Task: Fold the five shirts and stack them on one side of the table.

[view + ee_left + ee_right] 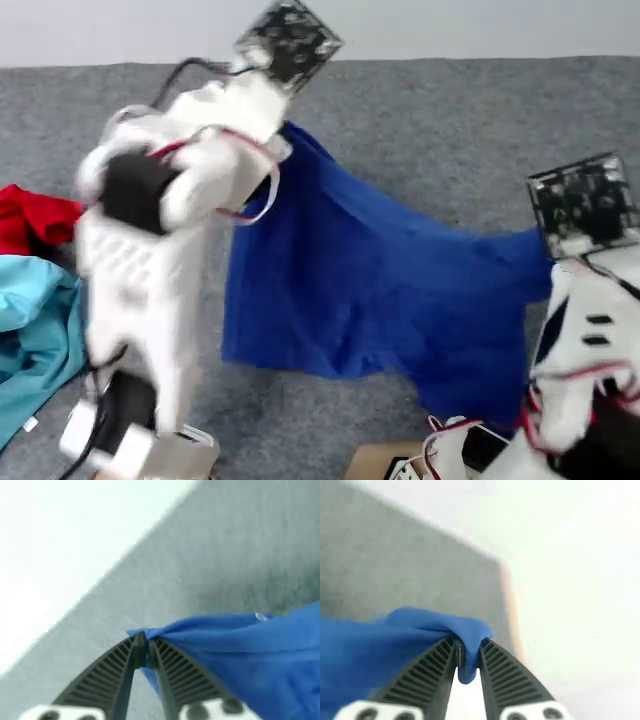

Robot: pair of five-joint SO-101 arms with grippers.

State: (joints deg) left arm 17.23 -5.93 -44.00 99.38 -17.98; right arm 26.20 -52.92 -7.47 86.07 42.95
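The blue shirt [380, 290] is stretched between both arms over the middle of the grey table [450, 130]. The left gripper [145, 652] has its fingers [112, 672] clamped together on one bunched corner of the cloth, toward the table's far edge. The right gripper [468, 655] pinches another fold between its closed fingers [427, 672], close to the right edge. From these two held points the fabric sags and spreads toward the near edge. Its lower hem seems to rest on the table, though it is hard to be sure from above. A red shirt [35, 220] and a teal shirt [35, 330] lie crumpled, touching each other, at the left edge.
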